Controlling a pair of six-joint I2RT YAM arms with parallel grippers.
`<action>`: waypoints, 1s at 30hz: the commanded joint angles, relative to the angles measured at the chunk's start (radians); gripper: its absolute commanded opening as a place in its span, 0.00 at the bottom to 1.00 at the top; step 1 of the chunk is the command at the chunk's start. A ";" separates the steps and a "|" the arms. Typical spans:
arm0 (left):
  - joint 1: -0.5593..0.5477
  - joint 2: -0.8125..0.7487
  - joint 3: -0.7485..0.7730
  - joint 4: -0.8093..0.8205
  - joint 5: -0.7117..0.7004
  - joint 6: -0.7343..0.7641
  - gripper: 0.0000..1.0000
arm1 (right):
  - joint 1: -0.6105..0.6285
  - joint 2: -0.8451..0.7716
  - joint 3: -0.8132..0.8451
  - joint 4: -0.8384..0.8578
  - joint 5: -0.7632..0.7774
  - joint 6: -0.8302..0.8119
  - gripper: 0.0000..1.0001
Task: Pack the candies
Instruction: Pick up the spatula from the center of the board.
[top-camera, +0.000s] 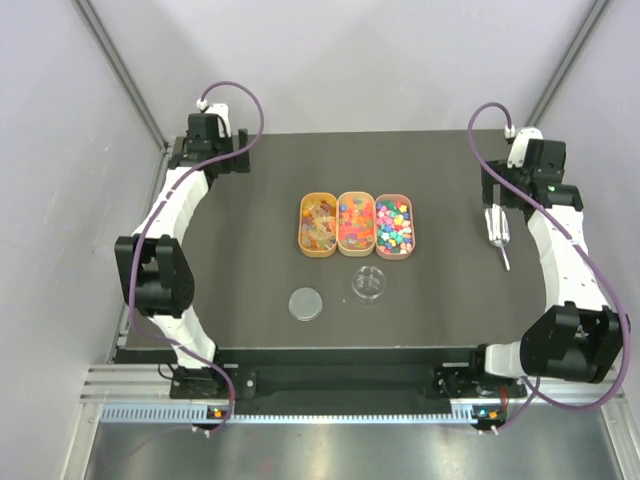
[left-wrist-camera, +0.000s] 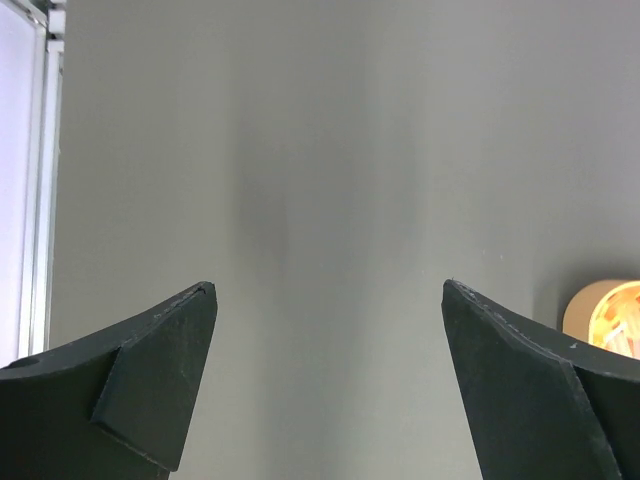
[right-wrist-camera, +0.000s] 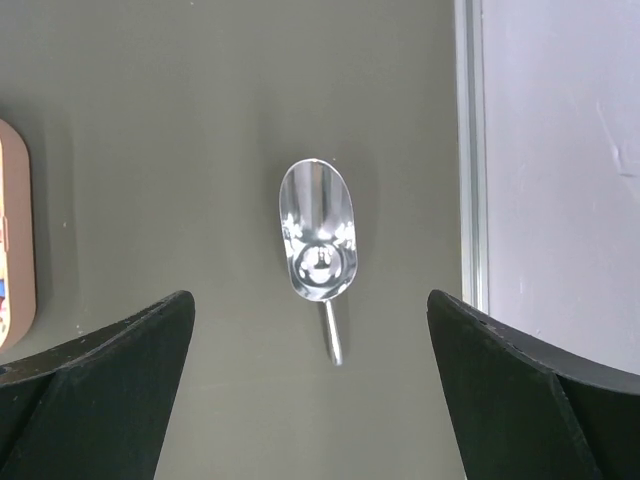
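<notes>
The right end effector has its two fingers spread wide, and nothing is held between them. It hangs over the right side of the tabletop. Under it a metal scoop lies flat on the tabletop, with the bowl toward the far side and the thin handle toward the near side. The fingers do not touch the scoop.

The left end effector is also spread, with only bare tabletop between its fingers. It stands at the far left corner, well apart from everything else.

The candies are in the middle of the tabletop, in three oval trays that stand side by side and touch each other. The left tray holds amber gummies, the middle one holds mostly orange and red pieces, and the right one holds mixed pieces in pink, blue, green and yellow.

Just near of the trays stands a small clear round dish; whether anything is inside it cannot be told. Its lid lies flat on the tabletop to the left of the dish, close but apart from it.
</notes>
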 joint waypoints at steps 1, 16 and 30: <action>-0.003 0.011 0.046 -0.018 0.019 0.014 0.98 | 0.006 0.001 0.003 0.026 0.019 -0.037 1.00; -0.109 0.240 0.261 -0.351 0.158 0.137 0.81 | -0.206 0.022 -0.309 0.041 -0.234 -0.308 0.84; -0.130 0.252 0.277 -0.332 0.149 0.117 0.80 | -0.211 0.142 -0.358 0.179 -0.232 -0.343 0.69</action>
